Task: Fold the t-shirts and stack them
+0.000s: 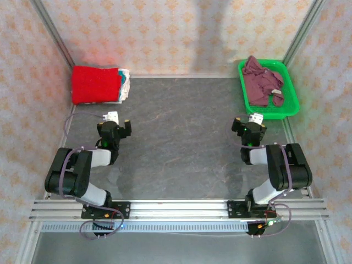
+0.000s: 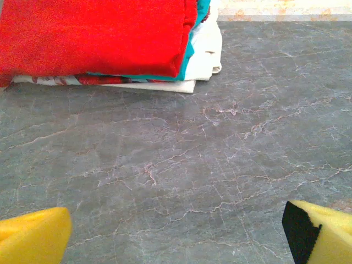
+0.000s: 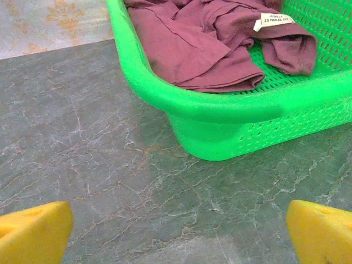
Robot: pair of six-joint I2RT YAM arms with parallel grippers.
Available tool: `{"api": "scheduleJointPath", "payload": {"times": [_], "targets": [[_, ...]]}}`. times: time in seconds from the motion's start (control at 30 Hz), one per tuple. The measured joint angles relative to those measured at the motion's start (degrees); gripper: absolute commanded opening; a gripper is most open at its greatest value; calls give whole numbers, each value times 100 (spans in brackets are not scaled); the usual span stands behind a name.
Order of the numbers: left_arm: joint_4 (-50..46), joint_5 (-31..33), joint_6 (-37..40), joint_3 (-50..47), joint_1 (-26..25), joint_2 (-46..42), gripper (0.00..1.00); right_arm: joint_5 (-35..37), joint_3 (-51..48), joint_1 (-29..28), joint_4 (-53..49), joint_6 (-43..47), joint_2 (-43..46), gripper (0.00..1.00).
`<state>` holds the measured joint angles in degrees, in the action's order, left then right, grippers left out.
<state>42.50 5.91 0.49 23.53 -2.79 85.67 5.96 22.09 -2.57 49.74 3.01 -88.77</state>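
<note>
A crumpled maroon t-shirt (image 1: 262, 82) (image 3: 203, 41) lies in the green basket (image 1: 291, 104) (image 3: 220, 110) at the back right, its white neck label showing. At the back left sits a stack of folded t-shirts (image 1: 99, 84) (image 2: 99, 38), a bright red one on top, teal and whitish ones beneath. My left gripper (image 1: 115, 127) (image 2: 176, 231) hovers open over bare table in front of that stack, nothing between its yellow pads (image 2: 33, 234). Just short of the basket's near corner, my right gripper (image 1: 248, 127) (image 3: 179, 234) stands open and empty too.
The grey marbled tabletop (image 1: 181, 143) stretches between the two arms. Patterned walls with metal posts close in the back and both sides. The metal rail (image 1: 176, 209) carrying the arm bases runs along the near edge.
</note>
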Motion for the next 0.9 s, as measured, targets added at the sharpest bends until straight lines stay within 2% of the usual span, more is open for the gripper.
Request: {"api": "scheduleJointPath", "payload": {"times": [0.4, 0.8, 0.9], "targets": [[0, -2, -2, 0, 2, 0, 100, -431, 0, 74, -4, 22, 0, 99], [0, -17, -2, 2, 7, 0, 100, -557, 0, 92, -7, 22, 0, 99], [-267, 35, 11, 13, -35, -155, 96, -470, 0, 61, -205, 20, 160, 100]]}}
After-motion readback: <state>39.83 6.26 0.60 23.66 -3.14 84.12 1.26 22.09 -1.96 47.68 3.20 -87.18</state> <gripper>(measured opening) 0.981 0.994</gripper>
